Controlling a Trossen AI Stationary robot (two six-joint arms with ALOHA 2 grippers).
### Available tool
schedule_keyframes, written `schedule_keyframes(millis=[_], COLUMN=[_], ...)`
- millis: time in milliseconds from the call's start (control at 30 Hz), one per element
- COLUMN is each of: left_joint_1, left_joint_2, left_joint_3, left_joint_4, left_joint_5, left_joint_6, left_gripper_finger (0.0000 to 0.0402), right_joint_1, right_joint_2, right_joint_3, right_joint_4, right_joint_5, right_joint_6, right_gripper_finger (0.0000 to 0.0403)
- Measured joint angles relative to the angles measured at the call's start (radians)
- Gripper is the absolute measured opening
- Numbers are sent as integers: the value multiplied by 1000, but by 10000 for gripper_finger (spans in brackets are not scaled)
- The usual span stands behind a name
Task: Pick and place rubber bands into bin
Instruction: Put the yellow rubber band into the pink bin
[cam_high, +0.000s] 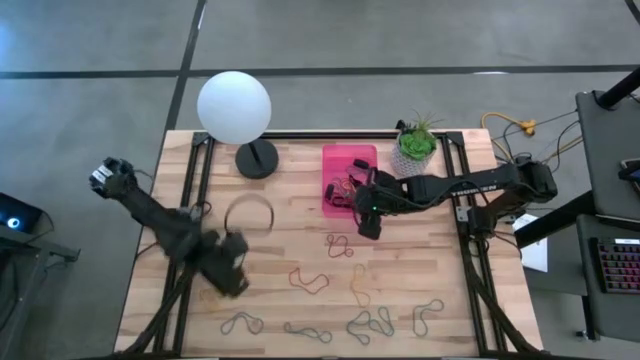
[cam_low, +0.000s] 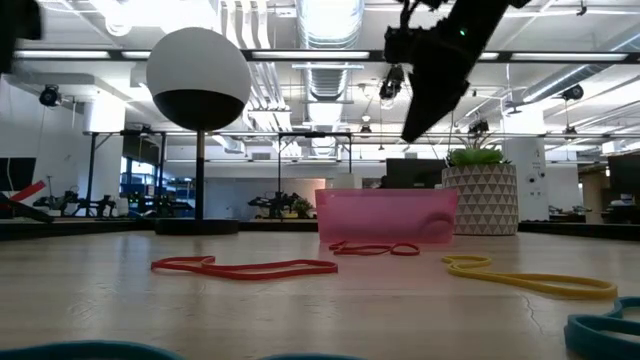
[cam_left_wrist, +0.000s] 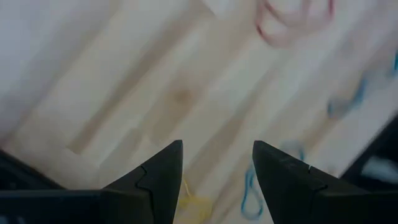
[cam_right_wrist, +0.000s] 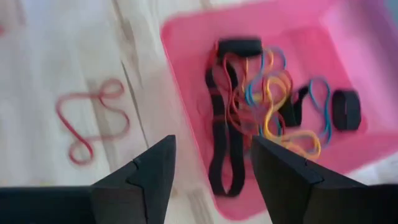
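Covering wooden table (cam_high: 300, 250), scattered, apparently thin rubber bands (cam_high: 308, 281).

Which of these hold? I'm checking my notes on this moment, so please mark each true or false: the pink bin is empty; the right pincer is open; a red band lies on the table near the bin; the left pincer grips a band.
1. The pink bin is empty. False: a tangle of bands lies in it.
2. The right pincer is open. True, with nothing between its fingers.
3. A red band lies on the table near the bin. True.
4. The left pincer grips a band. False: it is open and holds nothing.
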Motion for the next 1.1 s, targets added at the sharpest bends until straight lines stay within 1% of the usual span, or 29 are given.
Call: schedule_keyframes(millis=[100,200,267,367,467,500,567,633,733,900,1000,1100], left_joint_1=[-138,-246,-287,-313,-324,-327,-328,-325,-323,-321,-321,-321], left_joint_2=[76,171,229,289,294,285,265,248,249,248,248,247], left_joint_3=[0,0,-1,-31,-103,-130,-176,-208,-224,-249,-288,-340], left_joint_4=[27,36,25,37,167,229,352,410,390,345,356,410], left_joint_5=[3,16,43,128,239,249,229,208,237,232,234,240], left_joint_6=[0,-2,-71,-303,-595,-681,-831,-916,-935,-943,-943,-938], left_gripper_finger=[180,180,180,180,180,180,180,180,180,180,180,180], right_joint_1=[-1,-1,-1,-2,-2,-1,-1,-2,-2,-2,-2,-2], right_joint_2=[1,1,1,1,1,1,1,1,1,1,1,1], right_joint_3=[-28,-43,-48,-49,-49,-49,-49,-47,-46,-46,-46,-46], right_joint_4=[-2,-1,3,17,44,58,77,85,94,95,95,95], right_joint_5=[0,1,0,1,1,1,1,1,1,1,1,1], right_joint_6=[-18,-50,-57,-65,-66,-66,-68,-69,-68,-64,-44,-40], right_gripper_finger=[196,196,196,196,196,196,196,196,196,196,196,196])
